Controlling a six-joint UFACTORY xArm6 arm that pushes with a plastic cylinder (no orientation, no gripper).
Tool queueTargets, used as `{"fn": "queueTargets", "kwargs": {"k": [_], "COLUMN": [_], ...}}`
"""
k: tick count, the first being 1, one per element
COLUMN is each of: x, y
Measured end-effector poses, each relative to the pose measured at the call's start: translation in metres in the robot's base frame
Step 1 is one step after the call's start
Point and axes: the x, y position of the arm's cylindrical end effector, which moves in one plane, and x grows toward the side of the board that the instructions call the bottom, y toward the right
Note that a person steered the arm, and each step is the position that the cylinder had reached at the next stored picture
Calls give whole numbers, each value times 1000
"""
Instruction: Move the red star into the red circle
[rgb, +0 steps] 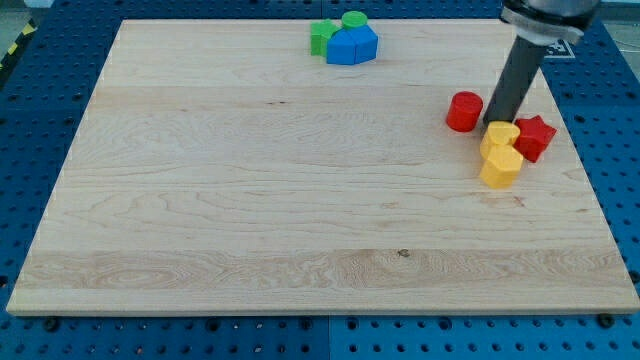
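Observation:
The red star (535, 137) lies at the view's right on the wooden board (250, 200). The red circle (464, 111), a short red cylinder, stands to its left, with a gap between them. My tip (495, 122) is down in that gap, right of the red circle and just left of the red star, at the top edge of a yellow block (499, 137). A second yellow block (501, 166) touches the first from below. The red star touches the upper yellow block's right side.
At the view's top centre is a cluster: a green star-like block (320, 37), a green round block (353, 20) and two blue blocks (351, 46). The board's right edge is close to the red star.

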Motion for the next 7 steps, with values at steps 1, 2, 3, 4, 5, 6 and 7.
{"fn": "queueTargets", "kwargs": {"k": [1,2,3,4,5,6,7], "x": [38,60,49,57,62,46,32], "y": [0,0,13,58,103,130,103]}}
